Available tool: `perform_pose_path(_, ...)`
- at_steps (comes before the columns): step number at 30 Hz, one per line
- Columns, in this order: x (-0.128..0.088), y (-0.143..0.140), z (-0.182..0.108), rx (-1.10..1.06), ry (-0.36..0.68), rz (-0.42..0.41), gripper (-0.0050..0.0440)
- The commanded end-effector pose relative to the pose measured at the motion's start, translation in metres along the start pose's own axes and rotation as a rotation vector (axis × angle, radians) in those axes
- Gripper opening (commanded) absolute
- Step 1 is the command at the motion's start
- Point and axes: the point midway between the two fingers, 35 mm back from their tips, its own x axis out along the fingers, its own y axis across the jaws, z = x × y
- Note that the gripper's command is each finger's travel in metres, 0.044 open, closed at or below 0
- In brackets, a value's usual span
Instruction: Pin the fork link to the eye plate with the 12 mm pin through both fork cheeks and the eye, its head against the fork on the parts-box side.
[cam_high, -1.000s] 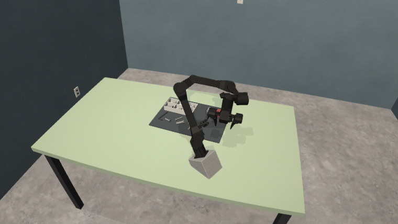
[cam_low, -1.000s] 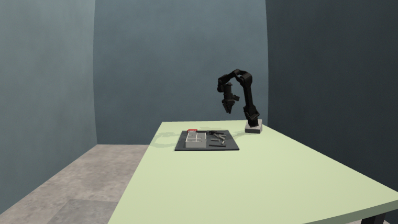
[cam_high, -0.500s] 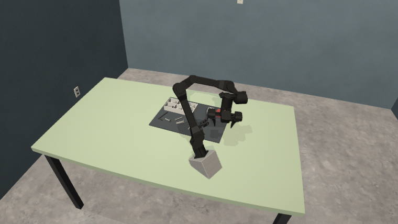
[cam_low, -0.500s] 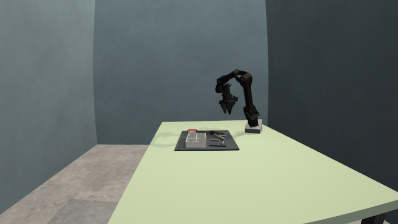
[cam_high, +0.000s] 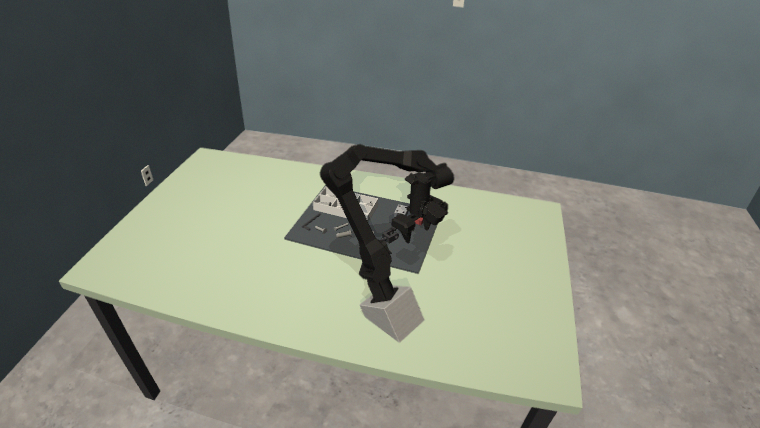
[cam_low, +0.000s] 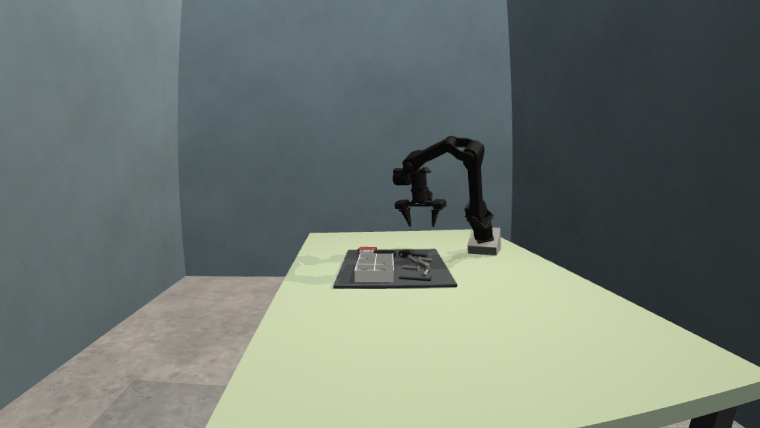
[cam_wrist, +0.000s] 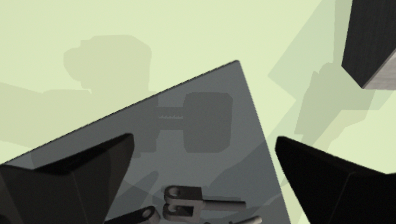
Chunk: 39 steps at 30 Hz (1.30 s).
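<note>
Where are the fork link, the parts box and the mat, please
fork link (cam_wrist: 195, 194): wrist view, on its upper cheek
parts box (cam_high: 340, 212) (cam_low: 373, 275): top and exterior views, on its side wall
mat (cam_high: 405, 261) (cam_low: 366, 284) (cam_wrist: 220, 80): all views, bare surface

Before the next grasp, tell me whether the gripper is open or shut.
Open: the gripper shows its fingertips standing wide apart, with nothing between them.

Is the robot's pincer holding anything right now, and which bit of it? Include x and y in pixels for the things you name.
No, nothing is held. The pincer (cam_high: 417, 229) (cam_low: 420, 225) (cam_wrist: 205, 142) is wide open above the dark mat (cam_high: 297, 233) (cam_low: 366, 284) (cam_wrist: 215, 80).
</note>
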Motion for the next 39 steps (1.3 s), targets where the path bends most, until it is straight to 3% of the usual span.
perform_pose_path(1, 0.004, 0.006, -0.02, -0.276, -0.005, 0.031, 0.044)
perform_pose_path(7, 0.013, 0.011, -0.051, -0.654, -0.007, 0.049, 0.044)
perform_pose_path(9, 0.013, 0.011, -0.051, -0.654, -0.007, 0.049, 0.044)
perform_pose_path(12, 0.021, 0.012, -0.081, -0.924, -0.006, 0.063, 0.044)
perform_pose_path(21, 0.032, 0.005, -0.122, -1.44, 0.012, 0.1, 0.044)
perform_pose_path(39, 0.034, 0.004, -0.126, -1.485, 0.012, 0.103, 0.044)
